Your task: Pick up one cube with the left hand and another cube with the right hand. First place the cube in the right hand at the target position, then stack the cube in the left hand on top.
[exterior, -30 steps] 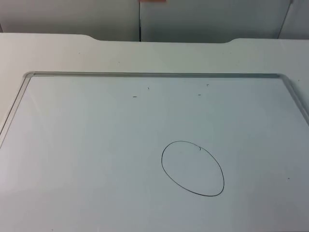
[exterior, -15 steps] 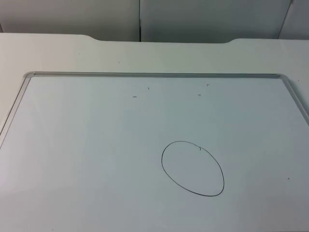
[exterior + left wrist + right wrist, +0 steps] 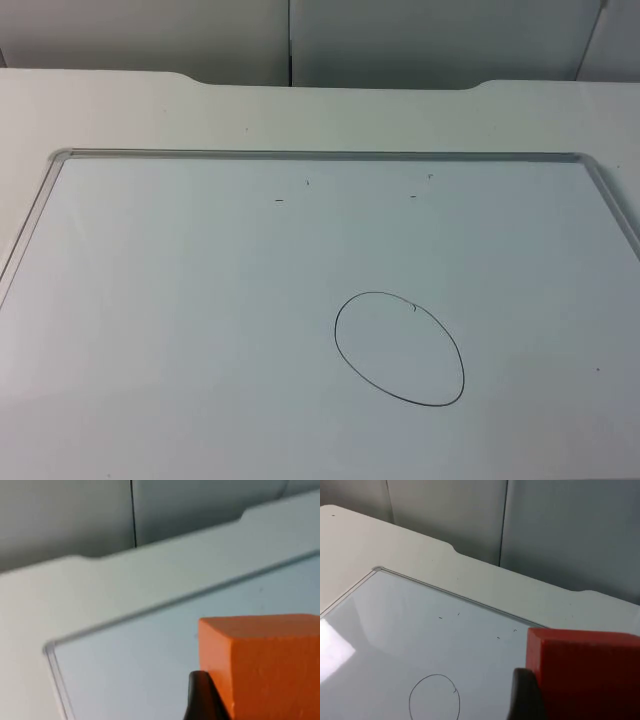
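— While I had both arms up off the board, what did you make of the table from your side?

— From the top camera I saw the white board with the thin metal rim point(image 3: 320, 155) lying flat on the white table top point(image 3: 320, 110), with the grey partition wall point(image 3: 150, 30) behind it. A hand-drawn black oval point(image 3: 399, 348) sat on the board, right of the middle and toward the near edge. A few small dark marks point(image 3: 279, 200) showed nearer the far rim. Nothing stood inside the oval.

— And the left arm?

— On my left wrist feed, the left gripper point(image 3: 250, 700) was clamped on the bright orange cube point(image 3: 262, 665). One black fingertip point(image 3: 200, 697) pressed flat against the cube's side face. Beyond the cube I could see one corner of the board's rim and the notched far edge of the table, so the cube was held above the board, not resting on it.

— The right one?

— Much the same. The right gripper point(image 3: 575, 700) was closed on the red cube point(image 3: 585, 672), and a dark fingertip point(image 3: 525, 695) lay against its side. The oval appeared beyond it, well apart from the cube, down on the board surface. The red cube hung in the air, clear of the board. I could see the top face and one side of each cube, both level.
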